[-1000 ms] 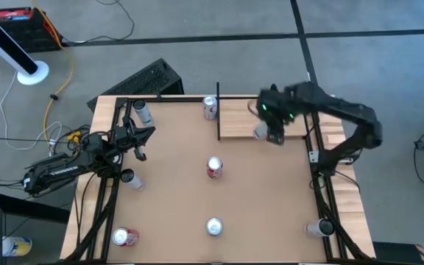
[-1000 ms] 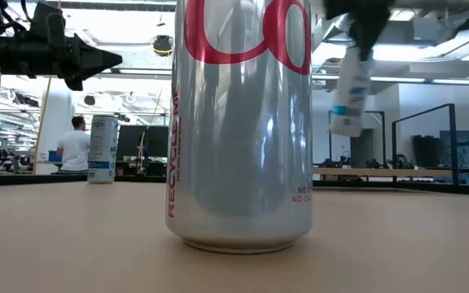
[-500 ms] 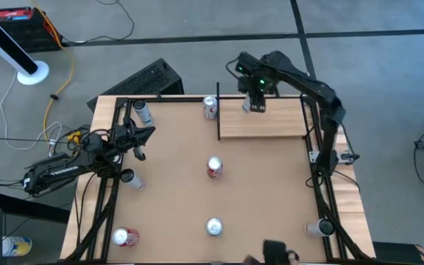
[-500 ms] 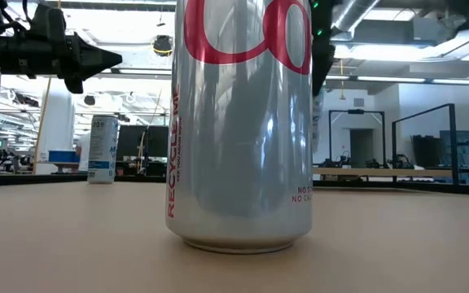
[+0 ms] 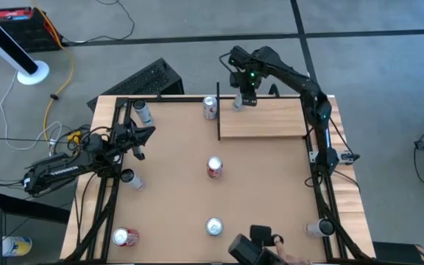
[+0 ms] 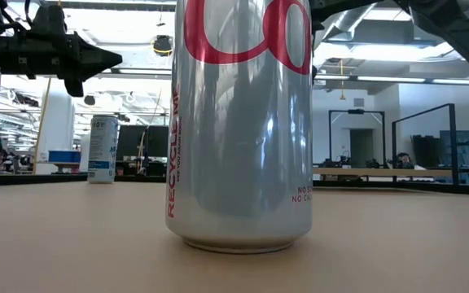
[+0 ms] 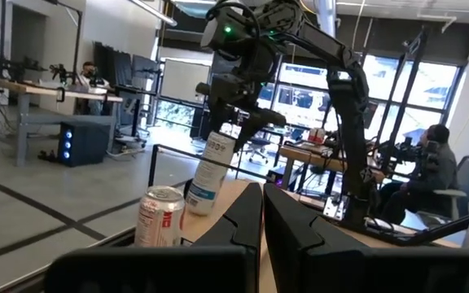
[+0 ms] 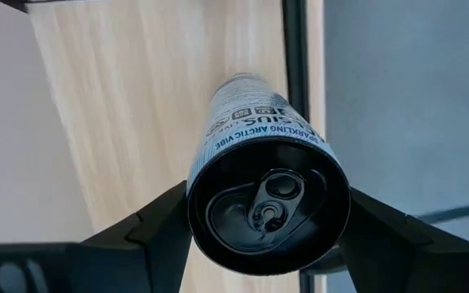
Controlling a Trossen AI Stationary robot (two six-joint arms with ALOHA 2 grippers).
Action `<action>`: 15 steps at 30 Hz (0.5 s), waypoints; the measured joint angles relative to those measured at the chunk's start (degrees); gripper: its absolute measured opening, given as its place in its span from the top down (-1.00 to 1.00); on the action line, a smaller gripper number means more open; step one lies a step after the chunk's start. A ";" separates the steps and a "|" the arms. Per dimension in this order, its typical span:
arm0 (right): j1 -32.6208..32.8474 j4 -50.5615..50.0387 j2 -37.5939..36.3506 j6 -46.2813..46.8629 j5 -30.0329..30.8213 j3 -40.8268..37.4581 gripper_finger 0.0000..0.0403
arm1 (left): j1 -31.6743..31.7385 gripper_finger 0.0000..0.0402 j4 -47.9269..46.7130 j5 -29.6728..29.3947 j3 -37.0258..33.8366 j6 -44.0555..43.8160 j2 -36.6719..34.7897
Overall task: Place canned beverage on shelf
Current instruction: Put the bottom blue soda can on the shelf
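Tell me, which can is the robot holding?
The slim white can with blue print, gripped by the right gripper over the light-wood shelf; other cans stand untouched on the table.

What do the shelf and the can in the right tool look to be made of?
The shelf: pale unfinished-looking wood, visible grain, with thin black posts, likely metal. The can held in the right tool: apparently aluminium, printed white wall, pull-tab top.

The right gripper (image 5: 240, 101) clamps a slim white-and-blue can (image 5: 238, 102) over the pale wooden shelf's (image 5: 271, 121) far corner. Beneath it the board lies bare; a thin black post (image 5: 218, 110) and red-and-silver can (image 5: 210, 107) stand just beside it.
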 joint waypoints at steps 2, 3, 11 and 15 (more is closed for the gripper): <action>0.20 -0.13 0.00 -0.18 -0.13 0.00 -0.40 | 0.00 1.00 -0.06 -0.18 0.00 0.95 -0.02; 0.29 -0.15 0.00 -0.16 -0.09 0.00 -0.41 | -0.02 1.00 -0.07 -0.18 -0.01 1.38 -0.01; 1.15 -2.42 0.00 0.15 -1.15 0.00 -0.44 | -0.01 1.00 -0.15 -0.17 -0.02 1.47 -0.02; 1.35 -2.69 0.00 0.26 -2.86 0.00 -0.44 | 0.00 1.00 -0.20 -0.15 0.00 1.21 0.00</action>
